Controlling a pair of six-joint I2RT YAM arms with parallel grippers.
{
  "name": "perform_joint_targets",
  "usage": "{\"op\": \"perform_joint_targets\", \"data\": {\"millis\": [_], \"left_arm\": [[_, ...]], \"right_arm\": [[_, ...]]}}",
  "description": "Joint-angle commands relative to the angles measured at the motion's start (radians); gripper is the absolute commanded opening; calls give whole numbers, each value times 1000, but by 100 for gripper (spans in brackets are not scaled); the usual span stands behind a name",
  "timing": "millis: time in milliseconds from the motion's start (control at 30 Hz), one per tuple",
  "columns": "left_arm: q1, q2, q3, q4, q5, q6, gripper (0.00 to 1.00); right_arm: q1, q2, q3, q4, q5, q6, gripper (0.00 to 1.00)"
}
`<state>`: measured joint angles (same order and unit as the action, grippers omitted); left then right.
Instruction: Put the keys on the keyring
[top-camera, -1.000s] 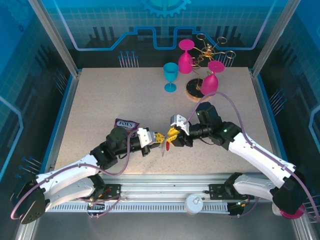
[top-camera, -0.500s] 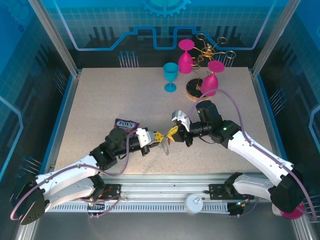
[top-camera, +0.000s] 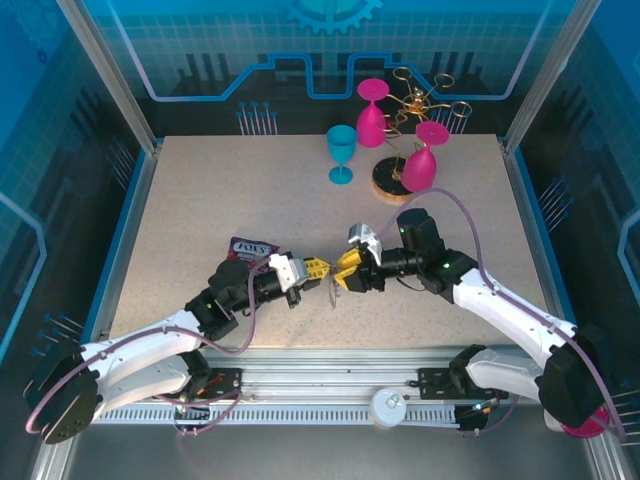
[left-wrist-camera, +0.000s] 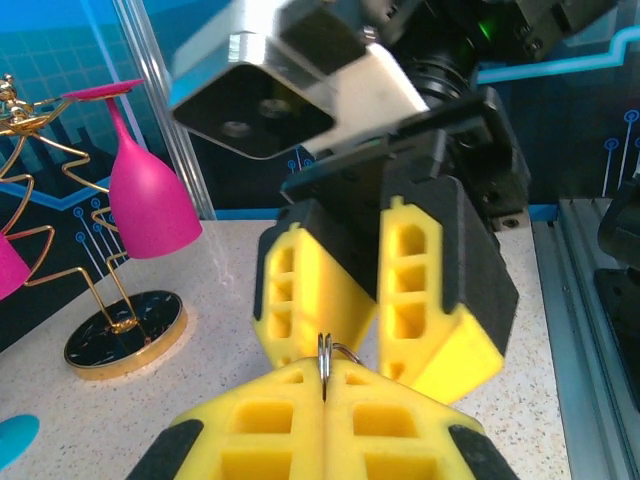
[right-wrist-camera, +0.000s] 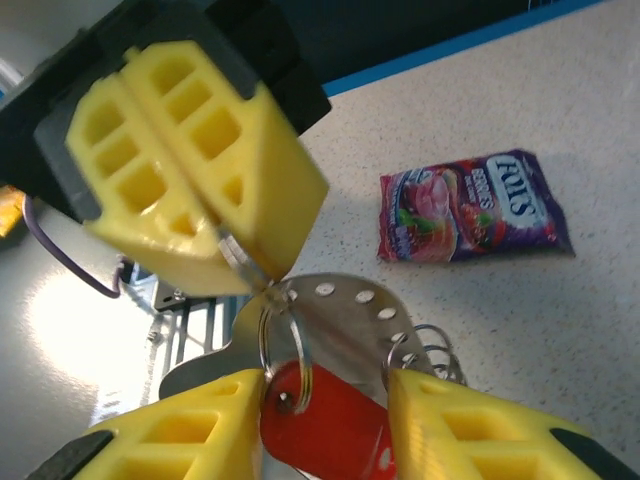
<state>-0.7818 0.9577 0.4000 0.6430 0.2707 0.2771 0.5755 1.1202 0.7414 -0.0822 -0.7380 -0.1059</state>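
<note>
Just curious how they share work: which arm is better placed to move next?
Probably right: the right gripper sits open around the red tag; the left gripper pinches the wire ring.

Your right pincer (top-camera: 344, 275) now meets the left pincer (top-camera: 317, 268) tip to tip; the red tag (right-wrist-camera: 325, 425), dangling below it before, sits between its fingers.

Light is coming from above in the overhead shot, and the table (top-camera: 200, 200) is showing up bright and even, with soft shadows sitting under the arms (top-camera: 150, 350). On the right wrist cam a white glare patch is washing out the table at the left edge, while the snack packet (right-wrist-camera: 470, 205) is coming through sharp. On the left wrist cam the keyring (left-wrist-camera: 326, 352) is glinting and the pink glass (left-wrist-camera: 150, 200) is catching a soft sheen.
</note>
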Motion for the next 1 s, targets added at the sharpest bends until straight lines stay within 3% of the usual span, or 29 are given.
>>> {"op": "perform_joint_targets", "data": {"millis": [0, 233, 333, 433, 800, 967], "left_arm": [[-1, 18, -18, 70, 44, -51, 0], [-1, 41, -56, 134, 63, -90, 0], [-1, 64, -87, 203, 65, -112, 0], [-1, 51, -106, 237, 68, -146, 0], [-1, 18, -134, 250, 71, -162, 0], [-1, 23, -134, 255, 80, -164, 0]], "right_arm": [[-11, -15, -27, 136, -17, -113, 36], [-19, -5, -70, 252, -65, -155, 38], [-19, 6, -84, 323, -82, -127, 34], [-17, 12, -88, 310, -92, -134, 30], [-2, 44, -89, 242, -121, -178, 34], [3, 70, -77, 256, -139, -174, 30]]}}
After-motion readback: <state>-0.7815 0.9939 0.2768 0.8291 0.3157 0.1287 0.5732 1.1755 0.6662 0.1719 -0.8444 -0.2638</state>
